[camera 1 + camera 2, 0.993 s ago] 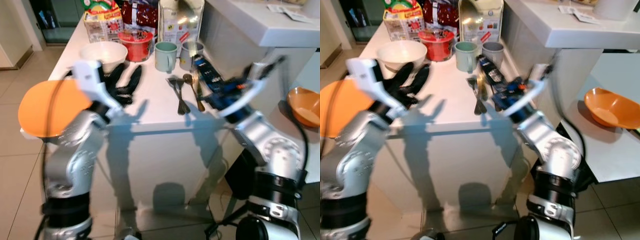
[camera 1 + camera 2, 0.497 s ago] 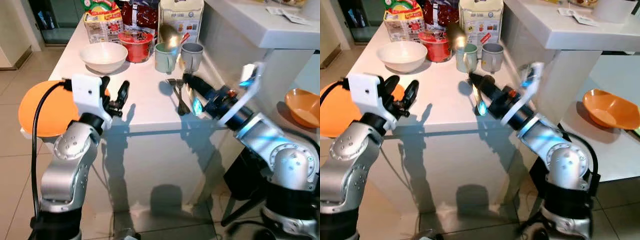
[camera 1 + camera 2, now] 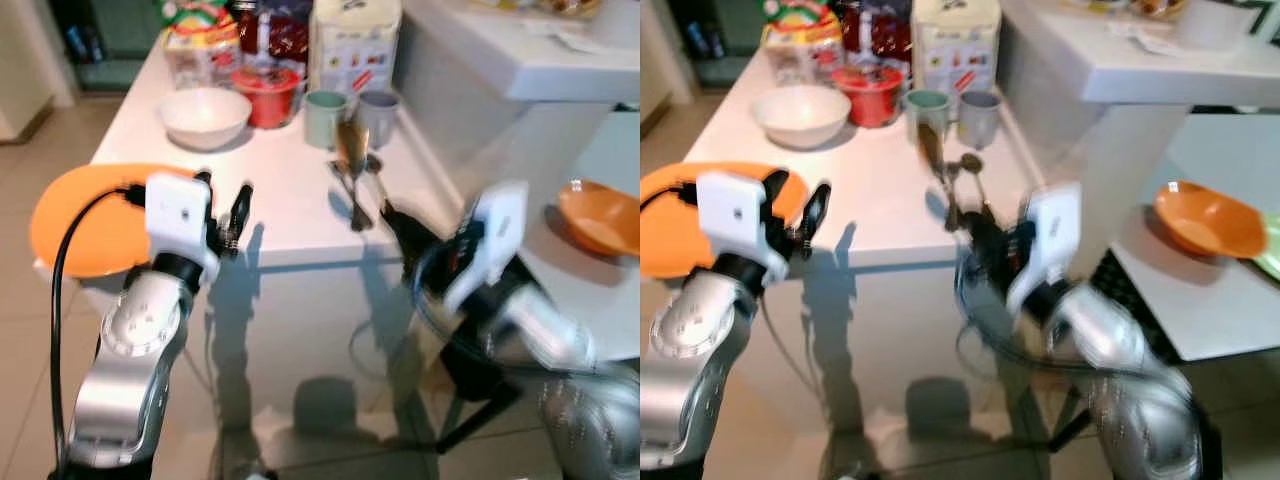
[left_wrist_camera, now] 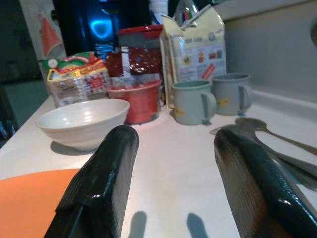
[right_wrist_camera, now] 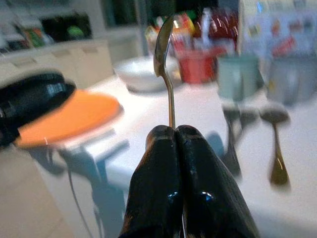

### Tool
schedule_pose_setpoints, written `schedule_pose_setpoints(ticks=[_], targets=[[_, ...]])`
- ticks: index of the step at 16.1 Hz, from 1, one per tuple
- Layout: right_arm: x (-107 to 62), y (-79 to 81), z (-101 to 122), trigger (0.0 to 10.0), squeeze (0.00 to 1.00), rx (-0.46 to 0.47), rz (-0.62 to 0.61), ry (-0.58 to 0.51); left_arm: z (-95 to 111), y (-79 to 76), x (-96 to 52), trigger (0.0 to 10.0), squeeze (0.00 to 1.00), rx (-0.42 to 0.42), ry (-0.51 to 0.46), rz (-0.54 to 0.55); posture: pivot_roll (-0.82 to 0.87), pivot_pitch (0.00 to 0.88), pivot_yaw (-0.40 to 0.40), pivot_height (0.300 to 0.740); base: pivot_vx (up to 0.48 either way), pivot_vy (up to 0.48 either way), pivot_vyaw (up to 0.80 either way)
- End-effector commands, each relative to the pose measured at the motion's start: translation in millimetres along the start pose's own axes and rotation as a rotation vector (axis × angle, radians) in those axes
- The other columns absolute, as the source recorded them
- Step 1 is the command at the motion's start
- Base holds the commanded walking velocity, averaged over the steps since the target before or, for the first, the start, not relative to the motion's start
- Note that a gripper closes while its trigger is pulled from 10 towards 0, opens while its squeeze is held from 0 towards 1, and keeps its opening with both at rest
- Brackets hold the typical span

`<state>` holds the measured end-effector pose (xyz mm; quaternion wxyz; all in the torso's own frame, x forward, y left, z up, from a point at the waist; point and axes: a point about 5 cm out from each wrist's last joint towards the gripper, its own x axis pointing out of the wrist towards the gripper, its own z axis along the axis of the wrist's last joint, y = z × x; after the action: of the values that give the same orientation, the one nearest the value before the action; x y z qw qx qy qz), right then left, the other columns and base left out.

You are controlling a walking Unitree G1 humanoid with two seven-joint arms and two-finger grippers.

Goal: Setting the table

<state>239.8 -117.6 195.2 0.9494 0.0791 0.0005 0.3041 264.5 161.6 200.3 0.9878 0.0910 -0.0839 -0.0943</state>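
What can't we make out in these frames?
- Right gripper: motion-blurred in both eye views; the right wrist view shows it pinching the spoon.
- Cutlery on the table: overlapping and blurred, so the count is unclear.
- Package labels: too small to read.
- Orange plate: cut off by the left wrist view's edge, partly behind the left gripper.

Left arm (image 3: 135, 350): silver metal shell, rounded segments, a round joint disc with small screw holes. White boxy wrist housing (image 3: 178, 212) with 1 small dark dot on its face. Black cable (image 3: 62, 290) loops from the housing down along the arm. Left claw (image 4: 171, 178): 2 long, glossy black fingers (image 4: 101, 181), rounded tips. Right arm (image 3: 545, 340): silver, blurred; white wrist housing (image 3: 487, 240), dark cabling near it. Right claw (image 5: 177, 133): 2 glossy black fingers.
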Motion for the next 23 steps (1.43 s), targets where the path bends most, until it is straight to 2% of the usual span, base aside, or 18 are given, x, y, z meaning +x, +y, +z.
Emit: schedule_pose_setpoints(ticks=[1, 4, 6, 7, 8, 10, 11, 13, 17, 20, 23], targets=[[-3.2, 0.7, 7, 10.0, 0.0, -0.058, 0.007, -0.019, 4, -4.8, -1.2, 10.0, 0.0, 0.015, -0.024, -0.023, 0.01, 0.0, -0.018, 0.74, 0.0, -0.315, 0.0], [-18.1, -13.2, 1, 10.0, 0.0, -0.14, -0.075, -0.011, -1, -7.0, -5.1, 10.0, 0.0, 0.041, -0.001, -0.028, 0.01, 0.0, -0.021, 0.74, 0.0, -0.312, 0.0], [-21.8, -19.6, -1, 10.0, 0.0, -0.16, -0.129, -0.014, -2, -10.1, -3.2, 10.0, 0.0, 0.043, 0.004, -0.013, 0.01, 0.0, -0.017, 0.74, 0.0, -0.313, 0.0], [-21.7, -20.6, -1, 10.0, 0.0, -0.166, -0.143, -0.011, -2, -10.7, -2.2, 10.0, 0.0, 0.041, 0.005, -0.008, 0.01, 0.0, -0.016, 0.74, 0.0, -0.311, 0.0], [-17.8, -22.8, -1, 10.0, 0.0, -0.177, -0.183, -0.01, -8, -11.5, 3.5, 10.0, 0.0, 0.004, 0.021, 0.046, 0.01, 0.0, -0.011, 0.74, 0.0, -0.315, 0.0], [-14.3, -27.7, -3, 10.0, 0.0, -0.204, -0.245, -0.004, -18, -12.2, 8.3, 10.0, 0.0, 0.011, 0.047, 0.091, 0.0, 0.0, -0.004, 0.74, 0.0, -0.302, 0.0], [-14.3, -29.7, -4, 10.0, 0.0, -0.21, -0.264, 0.002, -17, -13.1, 9.2, 10.0, 0.0, 0.011, 0.047, 0.089, 0.0, 0.0, -0.004, 0.74, 0.0, -0.304, 0.0], [-15.6, -44.7, -11, 10.0, 0.0, -0.24, -0.381, 0.063, -15, -15.5, 14.4, 10.0, 0.0, 0.029, 0.032, 0.074, 0.0, 0.0, -0.003, 0.74, 0.0, -0.306, 0.0], [-8.4, -57.7, -16, 10.0, 0.0, -0.263, -0.466, 0.106, -13, -18.5, 21.2, 10.0, 0.0, 0.042, 0.01, 0.075, 0.0, 0.0, -0.008, 0.74, 0.0, -0.307, 0.0], [-10.3, -63.2, -21, 10.0, 0.0, -0.284, -0.508, 0.148, -13, -21.3, 20.7, 10.0, 0.0, 0.053, 0.004, 0.07, -0.01, 0.0, -0.011, 0.74, 0.0, -0.33, 0.0], [-11.0, -68.8, -21, 10.0, 0.0, -0.297, -0.537, 0.175, -15, -23.3, 19.9, 10.0, 0.0, 0.019, 0.018, 0.062, -0.01, 0.0, -0.012, 0.74, 0.0, -0.121, 0.0]])
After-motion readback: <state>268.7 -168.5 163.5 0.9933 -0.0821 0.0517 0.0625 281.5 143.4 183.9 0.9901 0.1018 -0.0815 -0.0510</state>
